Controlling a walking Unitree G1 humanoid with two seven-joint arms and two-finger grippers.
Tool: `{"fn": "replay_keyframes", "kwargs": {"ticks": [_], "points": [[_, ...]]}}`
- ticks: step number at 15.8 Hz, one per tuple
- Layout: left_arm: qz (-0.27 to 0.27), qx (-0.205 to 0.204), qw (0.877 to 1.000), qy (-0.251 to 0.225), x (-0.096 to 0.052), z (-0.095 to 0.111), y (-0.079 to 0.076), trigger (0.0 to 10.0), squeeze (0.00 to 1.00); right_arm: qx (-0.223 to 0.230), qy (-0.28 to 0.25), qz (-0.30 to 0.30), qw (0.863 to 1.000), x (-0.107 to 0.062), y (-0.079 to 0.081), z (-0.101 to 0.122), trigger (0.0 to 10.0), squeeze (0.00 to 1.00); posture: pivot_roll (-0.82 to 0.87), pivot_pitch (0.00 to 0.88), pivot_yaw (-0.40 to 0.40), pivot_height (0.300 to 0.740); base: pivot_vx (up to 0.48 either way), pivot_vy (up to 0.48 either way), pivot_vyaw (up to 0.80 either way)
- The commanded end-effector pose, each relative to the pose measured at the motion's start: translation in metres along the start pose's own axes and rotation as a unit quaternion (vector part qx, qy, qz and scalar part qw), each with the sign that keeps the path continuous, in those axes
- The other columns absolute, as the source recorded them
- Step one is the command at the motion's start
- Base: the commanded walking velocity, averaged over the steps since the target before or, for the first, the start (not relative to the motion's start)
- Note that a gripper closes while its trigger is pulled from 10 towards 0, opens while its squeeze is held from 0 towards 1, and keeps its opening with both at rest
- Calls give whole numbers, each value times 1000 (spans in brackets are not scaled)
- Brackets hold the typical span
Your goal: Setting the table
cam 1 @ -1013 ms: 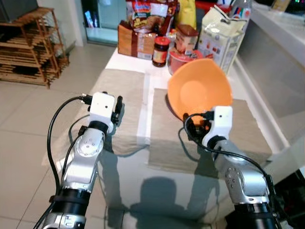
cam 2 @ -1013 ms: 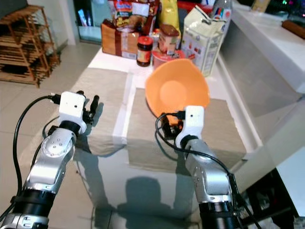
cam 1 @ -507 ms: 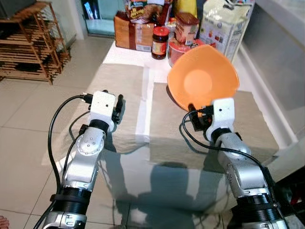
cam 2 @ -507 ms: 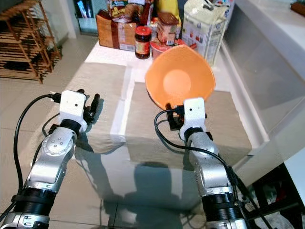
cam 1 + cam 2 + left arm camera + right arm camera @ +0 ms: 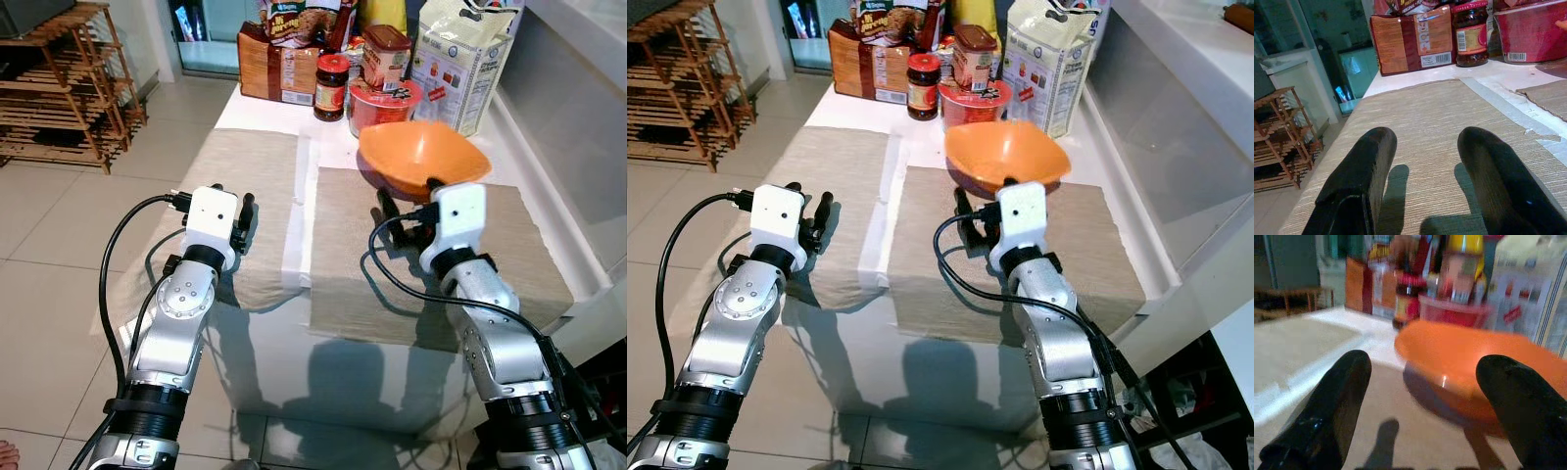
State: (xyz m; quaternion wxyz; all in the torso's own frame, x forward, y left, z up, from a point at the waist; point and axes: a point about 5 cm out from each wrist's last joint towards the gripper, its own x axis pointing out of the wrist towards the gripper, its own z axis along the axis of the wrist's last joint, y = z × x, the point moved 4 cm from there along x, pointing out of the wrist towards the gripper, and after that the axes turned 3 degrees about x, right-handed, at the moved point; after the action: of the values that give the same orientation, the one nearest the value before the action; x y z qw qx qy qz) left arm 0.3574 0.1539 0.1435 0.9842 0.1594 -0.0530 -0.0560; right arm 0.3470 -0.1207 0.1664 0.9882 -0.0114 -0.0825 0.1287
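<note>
Left gripper (image 5: 1422, 171): jaws released, nothing between them, low over the left mat (image 5: 250, 186). Right gripper (image 5: 1422, 396): jaws released, spread wide over the right mat (image 5: 921, 264). Orange bowl (image 5: 1007, 155) just ahead of the right jaws, upright at the mat's far edge, apart from both fingers. Beyond it on the worktop (image 5: 328, 132): red tub (image 5: 377, 98), jar (image 5: 331, 86), packets (image 5: 279, 69).

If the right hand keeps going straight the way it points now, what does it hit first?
Most likely the orange bowl, sitting just ahead of the open right hand on the placemat.
</note>
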Motion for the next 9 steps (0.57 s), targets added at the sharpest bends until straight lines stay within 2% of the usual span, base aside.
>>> {"fn": "replay_keyframes", "kwargs": {"ticks": [1, 4, 5, 6, 7, 9], "points": [[-1, 0, 1000, -4, 2, 2, -2, 10000, 0, -5, -24, -8, 1000, 2, -5, 13, 10000, 0, 55, 0, -28, 740, 0, 0, 0], [-2, 0, 1000, -5, 2, 3, -2, 10000, 0, -42, -32, -6, 999, 5, -8, 18, 10000, 0, 53, 0, -27, 740, 0, 0, 0], [-2, -1, 1000, -5, 3, 3, -2, 10000, 0, -70, -20, -1, 997, 7, -11, 16, 10000, 0, 51, 0, -28, 740, 0, 0, 0], [-1, -2, 1000, -5, 3, 3, -3, 10000, 0, -100, -6, 1, 995, 10, -17, 13, 10000, 0, 51, 0, -31, 740, 0, 0, 0], [-1, -3, 1000, -4, 2, 3, -3, 10000, 0, -134, 26, -5, 991, 14, -31, 4, 10000, 0, 51, 0, -32, 740, 0, 0, 0], [0, -3, 1000, -3, 2, 3, -4, 10000, 0, -157, 46, -7, 987, 17, -42, -2, 10000, 0, 52, 0, -37, 740, 0, 0, 0]]}}
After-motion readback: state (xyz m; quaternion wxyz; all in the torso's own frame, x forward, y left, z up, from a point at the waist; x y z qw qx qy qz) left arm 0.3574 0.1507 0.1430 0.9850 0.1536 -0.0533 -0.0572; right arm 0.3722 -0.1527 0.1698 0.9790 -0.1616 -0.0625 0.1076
